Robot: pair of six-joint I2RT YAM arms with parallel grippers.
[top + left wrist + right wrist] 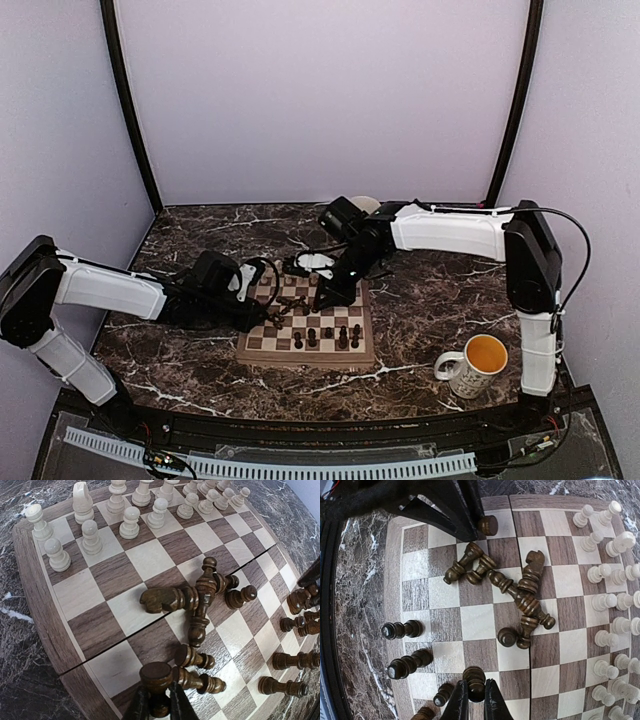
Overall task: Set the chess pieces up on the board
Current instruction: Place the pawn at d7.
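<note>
The board lies mid-table between both arms. Cream-white chess pieces stand in two rows along its far side. A heap of dark pieces lies toppled on the middle squares, the same heap showing in the right wrist view. Several dark pieces stand upright near the board's edge. My left gripper is shut on a dark piece, its round base facing the camera, next to two fallen ones. My right gripper is shut on another dark piece over a square beside the standing ones.
A white mug with an orange inside stands on the marble to the right of the board, near the right arm's base. The two arms meet over the board. Pale walls close in the table on three sides.
</note>
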